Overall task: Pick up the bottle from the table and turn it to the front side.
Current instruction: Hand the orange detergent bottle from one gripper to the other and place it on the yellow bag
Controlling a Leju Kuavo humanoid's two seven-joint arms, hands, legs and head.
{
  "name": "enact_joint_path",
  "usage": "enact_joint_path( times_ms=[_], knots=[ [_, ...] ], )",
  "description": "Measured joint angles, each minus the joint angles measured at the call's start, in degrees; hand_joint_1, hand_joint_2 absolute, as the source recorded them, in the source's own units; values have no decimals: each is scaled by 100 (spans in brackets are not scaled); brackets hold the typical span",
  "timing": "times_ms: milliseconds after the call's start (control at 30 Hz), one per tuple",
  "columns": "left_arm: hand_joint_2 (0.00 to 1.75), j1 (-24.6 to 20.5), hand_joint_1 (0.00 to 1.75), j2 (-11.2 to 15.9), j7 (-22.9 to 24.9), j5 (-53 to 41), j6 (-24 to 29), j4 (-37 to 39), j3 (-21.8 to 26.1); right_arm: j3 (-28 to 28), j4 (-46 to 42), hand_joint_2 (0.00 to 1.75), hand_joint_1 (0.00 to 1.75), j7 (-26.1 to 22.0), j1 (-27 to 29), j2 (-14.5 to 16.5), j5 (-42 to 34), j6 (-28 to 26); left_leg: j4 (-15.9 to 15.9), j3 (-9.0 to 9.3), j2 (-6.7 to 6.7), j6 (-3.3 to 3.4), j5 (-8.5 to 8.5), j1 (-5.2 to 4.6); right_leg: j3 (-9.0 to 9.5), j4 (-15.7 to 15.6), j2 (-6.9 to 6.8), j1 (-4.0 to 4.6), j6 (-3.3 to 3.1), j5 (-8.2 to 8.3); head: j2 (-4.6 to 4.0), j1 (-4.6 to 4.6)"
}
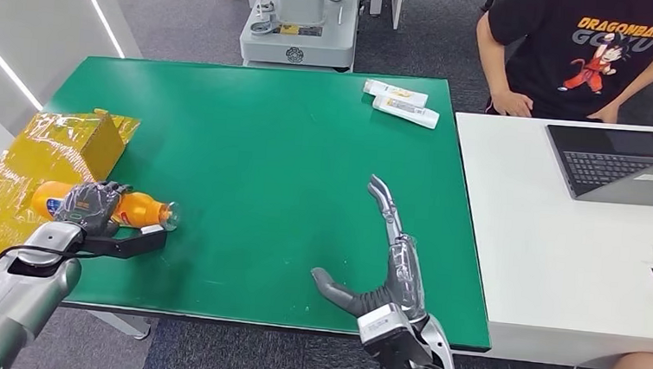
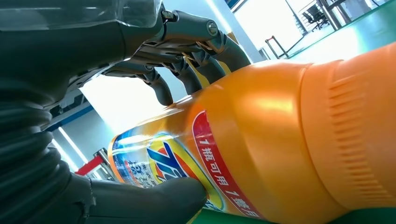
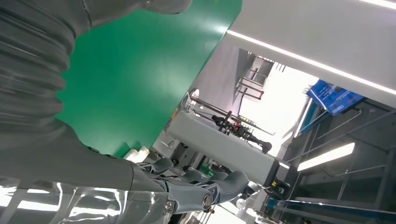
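While left hand (image 1: 91, 205) grips one bottle (image 1: 135, 209) lying beside box (image 1: 74, 145) | right hand (image 1: 382, 267) empty, fingers spread | two tubes (image 1: 401, 102) far across table (image 1: 264, 163)

Bottle (image 1: 135, 208) lies at table (image 1: 264, 163)'s left edge (tubes (image 1: 401, 103) far right).

The head view looks down from high on the green table (image 1: 264, 163). Both wrist views sit close behind their hands, sharing that table (image 3: 140, 70).
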Motion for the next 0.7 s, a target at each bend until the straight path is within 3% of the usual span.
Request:
enact_joint_path(
  times_ms=[200, 267, 300, 433, 467, 700],
  knots=[
    [175, -121, 175, -82, -6, 65, 5, 73, -26, 8, 31, 175, 0, 0, -28, 0, -33, -35, 1, -2, -3, 0, 0, 0, -1, 0, -2, 0, 0, 0, 0, 0],
    [175, -192, 161, -117, -7, 69, -54, 110, -49, 11, 40, 175, 0, 0, -37, 0, -37, -45, 1, -4, -4, 0, 1, 0, -1, -1, -3, 0, 0, 0, 0, 0],
    [175, -235, 146, -136, -7, 71, -87, 139, -63, 15, 47, 175, 0, 0, -43, 0, -38, -50, 1, -4, -5, 1, 1, -1, -1, -1, -4, 0, 1, 0, 0, 0],
    [175, -435, 13, -204, -79, 163, -349, 263, -106, 38, 79, 175, 0, -10, -61, 0, -44, -72, 3, -5, -10, 2, 2, -1, -1, -2, -8, -1, 1, 1, 0, -1],
    [175, -501, 2, -222, -122, 213, -483, 305, -116, 42, 85, 175, 0, -15, -64, 0, -49, -83, 3, -6, -13, 2, 2, -1, 0, -2, -10, -1, 1, 1, 0, -1],
    [175, -922, 0, -330, -288, 455, -1394, 591, -258, 48, 93, 175, 0, -25, -76, 2, -86, -97, 3, -8, -20, 3, 2, -1, 0, -2, -16, -1, 1, 1, 0, 0]
  ],
)
